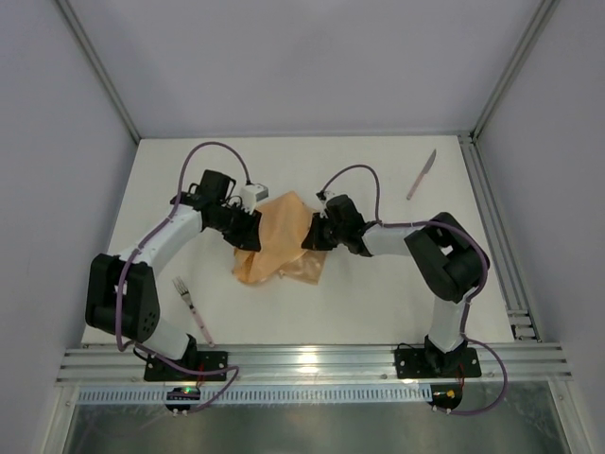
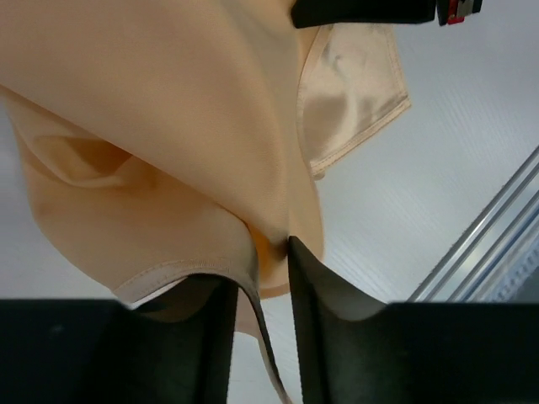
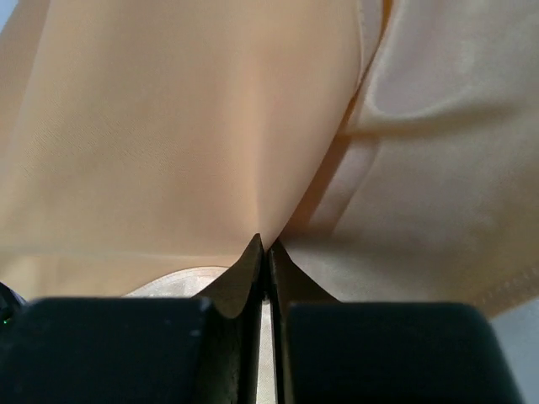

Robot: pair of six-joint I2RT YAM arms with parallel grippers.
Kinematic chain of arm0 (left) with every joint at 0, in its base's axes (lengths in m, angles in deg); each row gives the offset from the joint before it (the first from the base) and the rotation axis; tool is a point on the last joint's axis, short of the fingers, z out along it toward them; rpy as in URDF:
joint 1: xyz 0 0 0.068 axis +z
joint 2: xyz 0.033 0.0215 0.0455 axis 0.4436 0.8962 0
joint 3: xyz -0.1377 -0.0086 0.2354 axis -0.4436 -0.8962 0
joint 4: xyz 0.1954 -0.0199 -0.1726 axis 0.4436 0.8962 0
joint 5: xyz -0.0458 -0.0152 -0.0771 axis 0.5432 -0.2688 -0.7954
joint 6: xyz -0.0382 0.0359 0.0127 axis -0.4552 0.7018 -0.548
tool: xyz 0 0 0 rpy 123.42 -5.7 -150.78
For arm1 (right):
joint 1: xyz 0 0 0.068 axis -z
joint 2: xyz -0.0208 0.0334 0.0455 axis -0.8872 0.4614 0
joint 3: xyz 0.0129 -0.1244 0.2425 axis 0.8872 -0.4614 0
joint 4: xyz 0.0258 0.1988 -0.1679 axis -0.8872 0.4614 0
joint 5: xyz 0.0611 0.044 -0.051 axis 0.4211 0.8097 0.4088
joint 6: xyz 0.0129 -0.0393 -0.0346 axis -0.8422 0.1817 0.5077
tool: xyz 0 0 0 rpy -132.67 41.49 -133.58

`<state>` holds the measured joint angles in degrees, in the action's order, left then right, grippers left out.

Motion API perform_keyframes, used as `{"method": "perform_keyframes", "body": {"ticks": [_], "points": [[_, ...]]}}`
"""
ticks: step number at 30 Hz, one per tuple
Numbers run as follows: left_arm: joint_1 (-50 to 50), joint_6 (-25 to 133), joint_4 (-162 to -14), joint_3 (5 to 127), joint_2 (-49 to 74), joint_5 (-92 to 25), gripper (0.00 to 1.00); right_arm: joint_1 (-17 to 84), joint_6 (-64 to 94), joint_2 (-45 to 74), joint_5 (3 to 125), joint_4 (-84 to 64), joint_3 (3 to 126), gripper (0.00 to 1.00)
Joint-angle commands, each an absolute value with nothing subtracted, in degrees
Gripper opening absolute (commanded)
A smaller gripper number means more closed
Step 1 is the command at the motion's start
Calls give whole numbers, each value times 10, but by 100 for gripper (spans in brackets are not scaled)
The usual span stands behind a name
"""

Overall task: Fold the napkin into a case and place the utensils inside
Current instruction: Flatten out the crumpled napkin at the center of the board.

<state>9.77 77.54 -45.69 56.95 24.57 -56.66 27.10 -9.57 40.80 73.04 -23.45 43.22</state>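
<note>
Right gripper is clenched tight on the napkin, a fold pinched right at its tips. Left gripper stands slightly parted with the hem lying loose in the gap, so I call that side released, not gripping. The cloth sits bunched between the two grippers, touching both, rumpled and far from folded. To do this fold well, I reckon I want a firm pinch on a corner at each side, the cloth drawn taut and flat, and the hems lined up before laying it over; a slack grab gives a crooked fold. The fork lies on the table behind the left gripper, back toward its arm's base, well apart from the cloth. The knife lies far out beyond the right gripper. Neither blocks me; the crowding is the two wrists so near each other over the cloth.
</note>
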Motion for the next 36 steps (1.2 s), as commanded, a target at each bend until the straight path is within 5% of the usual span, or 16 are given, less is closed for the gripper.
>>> {"method": "perform_keyframes", "body": {"ticks": [1,4,7,11,17,20,26,30,33,36], "points": [[126,794,-449,569,231,-596,39,270,-96,384,694,-238,444,4],[152,810,-441,560,221,-578,38,270,-78,356,668,-216,445,4],[161,826,-435,546,232,-539,15,269,-67,337,667,-201,448,4],[170,850,-426,535,257,-508,0,269,-62,321,665,-193,449,4],[242,846,-400,577,222,-460,0,299,-36,242,637,-129,464,4],[352,829,-358,708,212,-500,0,368,-19,204,653,-67,543,4],[396,728,-369,1019,253,-480,0,434,52,247,613,57,893,4],[397,640,-449,1119,279,-462,0,457,78,330,588,96,1161,4],[397,586,-508,1138,279,-465,0,477,87,369,580,91,1245,4],[397,575,-525,1151,290,-498,0,489,115,353,588,50,1202,4]]}}
